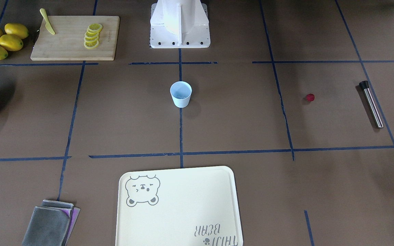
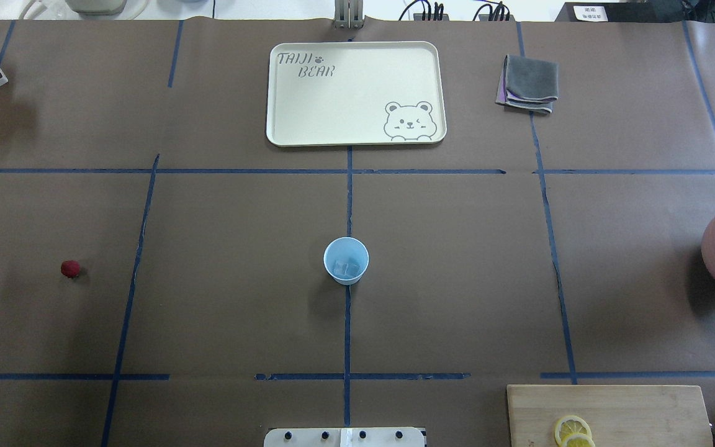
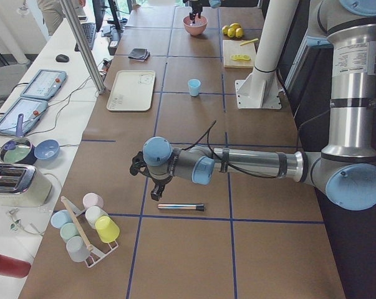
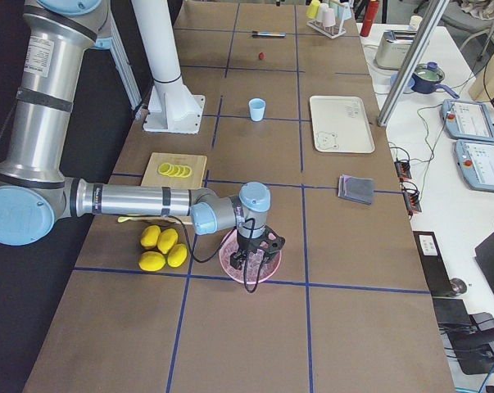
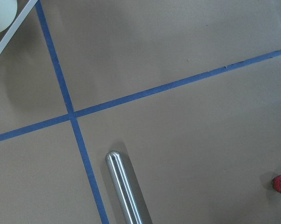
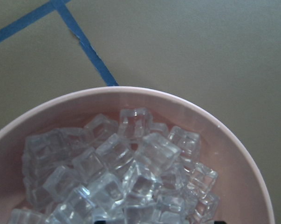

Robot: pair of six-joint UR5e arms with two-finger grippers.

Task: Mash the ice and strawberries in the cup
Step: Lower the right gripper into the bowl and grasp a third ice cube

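Small dark-red roundish strawberry (image 2: 71,269): loose on brown bench (image 2: 239,310), 9 o'clock from pale-blue tapered cup (image 2: 346,261) in overhead view, well apart. Clear glassy ice chunks (image 2: 345,268) inside cup. Nearer to berry: left gripper (image 3: 155,194), above steel rod with black cap (image 1: 372,105); in its wrist view, berry at 4 o'clock, rod at 6. Over pink bowl (image 6: 245,182) of more ice: right gripper (image 4: 256,255). Jaws on both: open.

cup (image 2: 346,261) holding ice (image 2: 345,268), strawberry (image 2: 71,269) apart
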